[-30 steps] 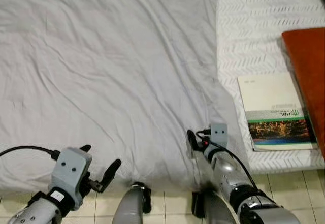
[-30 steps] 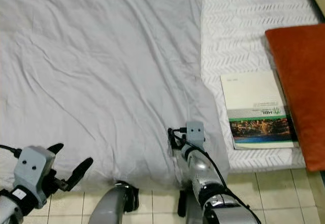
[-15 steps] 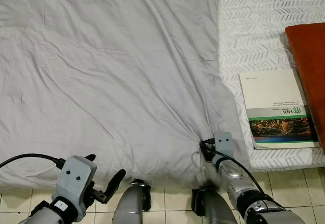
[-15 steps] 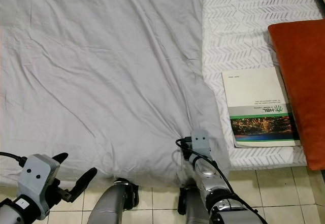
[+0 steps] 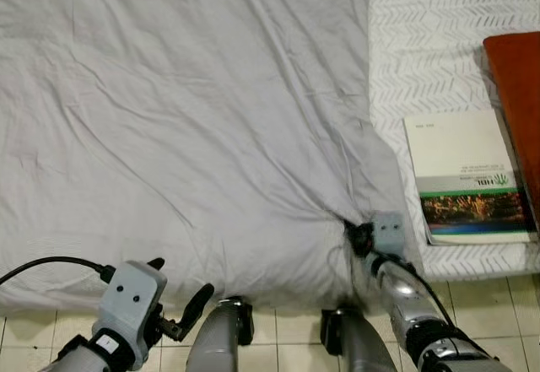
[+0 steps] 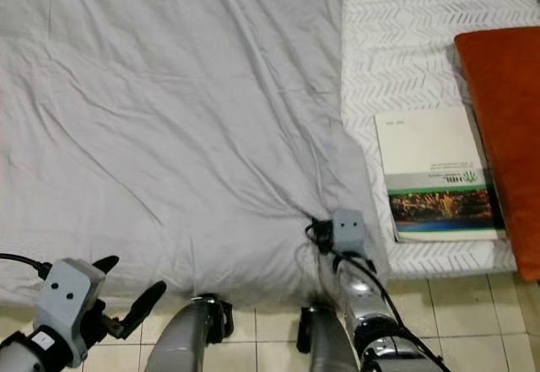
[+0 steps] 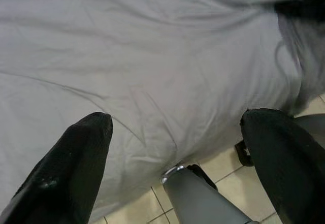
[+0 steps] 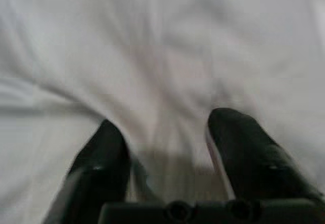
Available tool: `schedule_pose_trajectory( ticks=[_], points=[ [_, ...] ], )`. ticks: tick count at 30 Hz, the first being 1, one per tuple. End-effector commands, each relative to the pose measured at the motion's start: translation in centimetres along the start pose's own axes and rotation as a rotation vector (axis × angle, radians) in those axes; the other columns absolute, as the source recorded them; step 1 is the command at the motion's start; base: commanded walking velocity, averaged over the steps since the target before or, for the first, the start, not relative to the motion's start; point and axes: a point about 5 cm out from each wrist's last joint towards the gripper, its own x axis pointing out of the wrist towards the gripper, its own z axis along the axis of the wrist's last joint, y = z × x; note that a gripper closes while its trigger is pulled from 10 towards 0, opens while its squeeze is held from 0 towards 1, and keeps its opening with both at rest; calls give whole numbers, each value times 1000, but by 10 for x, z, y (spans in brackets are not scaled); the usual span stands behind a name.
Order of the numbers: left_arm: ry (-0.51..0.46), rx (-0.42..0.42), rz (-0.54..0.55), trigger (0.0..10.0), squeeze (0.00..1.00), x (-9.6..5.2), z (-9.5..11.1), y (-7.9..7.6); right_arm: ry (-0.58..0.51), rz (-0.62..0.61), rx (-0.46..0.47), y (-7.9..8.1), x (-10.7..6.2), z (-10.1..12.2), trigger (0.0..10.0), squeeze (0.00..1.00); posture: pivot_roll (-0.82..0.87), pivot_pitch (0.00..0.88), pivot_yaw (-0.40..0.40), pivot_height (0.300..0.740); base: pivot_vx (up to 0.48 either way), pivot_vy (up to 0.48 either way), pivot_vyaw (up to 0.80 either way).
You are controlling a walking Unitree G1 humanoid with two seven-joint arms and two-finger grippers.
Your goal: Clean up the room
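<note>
While the right gripper [image 5: 359, 235] is clamped on the bunched grey sheet [image 5: 194, 119] near the bed's foot, the left gripper [image 5: 181, 304] is held open above the floor [image 5: 287, 338].

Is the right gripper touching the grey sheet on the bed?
Touching. In the left eye view, the grey sheet puckers into folds that meet at the right gripper; the right wrist view shows fabric bunched between its fingers.

A: What covers the bed's left?
B: The blanket [image 5: 186, 127]; the right tool [image 5: 354, 235] is at its near corner.
A: And to the right?
B: The book [image 5: 468, 188] on the mattress [image 5: 430, 43], the cushion [image 5: 519, 94] beside it.
</note>
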Motion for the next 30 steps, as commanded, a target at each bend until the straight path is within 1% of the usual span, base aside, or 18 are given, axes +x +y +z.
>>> schedule_pose_trajectory(
  ticks=[1,3,4,5,6,7,8,9,10,11,13,16,19,24,25,27,29,30],
  points=[
    [33,4,-2,10000,0,-7,-5,-4,-149,-118,94,-26,-3,18,10000,1000,157,660,68,740,0,0,0],
    [34,2,-4,10000,0,-6,-5,-5,-185,-152,127,-35,-3,25,10000,1000,154,663,67,740,0,0,0],
    [33,0,-7,10000,0,-6,-5,-7,-169,-183,137,-43,-4,23,10000,1000,154,663,67,740,0,0,0],
    [33,0,-7,10000,0,-6,-5,-7,-169,-183,137,-43,-4,23,10000,1000,154,663,67,740,0,0,0],
    [32,-2,-10,10000,0,-5,-5,-7,-158,-204,144,-49,-6,20,10000,1000,154,663,67,740,0,0,0],
    [33,-3,-12,10000,0,-5,-6,-8,-112,-214,155,-52,-7,13,10000,1000,155,670,66,740,0,0,0],
    [33,-3,-12,10000,0,-5,-6,-8,-112,-214,155,-52,-7,13,10000,1000,155,670,66,740,0,0,0],
    [35,-4,-13,10000,0,-5,-6,-8,-54,-230,140,-56,-10,4,10000,1000,158,670,70,740,0,0,0],
    [37,-3,-14,10000,0,-6,-6,-8,10,-224,167,-57,-13,-6,10000,0,162,670,72,740,0,0,0],
    [41,-1,-16,10000,0,-7,-7,-8,74,-245,195,-59,-17,-18,10000,0,165,670,76,740,0,0,0],
    [45,5,-17,10000,0,-8,-7,-7,149,-305,262,-66,-26,-33,10000,0,174,674,82,740,0,0,0],
    [44,8,-15,10000,0,-8,-6,-6,169,-338,263,-72,-30,-36,10000,0,174,674,82,740,0,0,0],
    [46,13,-15,10000,0,-8,-6,-5,228,-366,231,-79,-36,-44,10000,0,176,674,84,740,0,0,0],
    [49,14,-12,10000,0,-8,-7,-5,282,-340,229,-74,-38,-52,10000,0,176,675,84,740,0,0,0],
    [49,12,-10,10000,0,-9,-7,-5,287,-276,271,-64,-37,-54,10000,0,179,675,81,740,0,0,0],
    [48,12,-10,10000,0,-9,-6,-5,292,-154,289,-49,-34,-55,10000,0,179,675,81,740,0,0,0],
    [48,12,-7,10000,0,-10,-7,-4,385,-27,178,-33,-38,-65,10000,0,169,672,71,740,0,0,0],
    [49,12,-5,10000,0,-10,-7,-4,418,2,142,-30,-40,-70,10000,0,169,672,71,740,0,0,0]
  ],
)
